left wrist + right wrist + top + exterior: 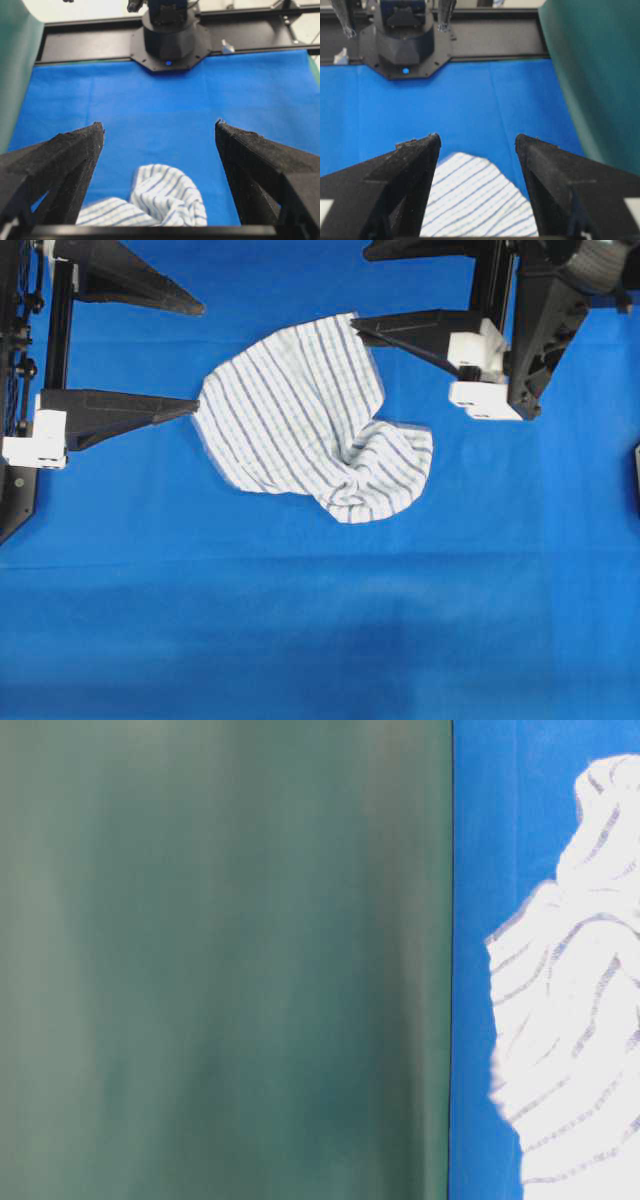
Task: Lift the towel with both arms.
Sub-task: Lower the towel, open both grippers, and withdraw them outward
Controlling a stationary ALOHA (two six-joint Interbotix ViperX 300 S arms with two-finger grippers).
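In the table-level view a blurred green sheet [220, 960] fills everything from 12 to 6 o'clock on the left side, and the towel [575, 1020] runs off the edge at 3 o'clock. In the overhead view both arms are cut off at 9 and 1 o'clock. In each wrist view the towel's near part leaves the picture at 6 o'clock.

blue tablecloth [300, 620] spread flat over the table | green backdrop [220, 960] fills the table-level view's left; blurred | black frame rail [80, 42] along the cloth's far edge
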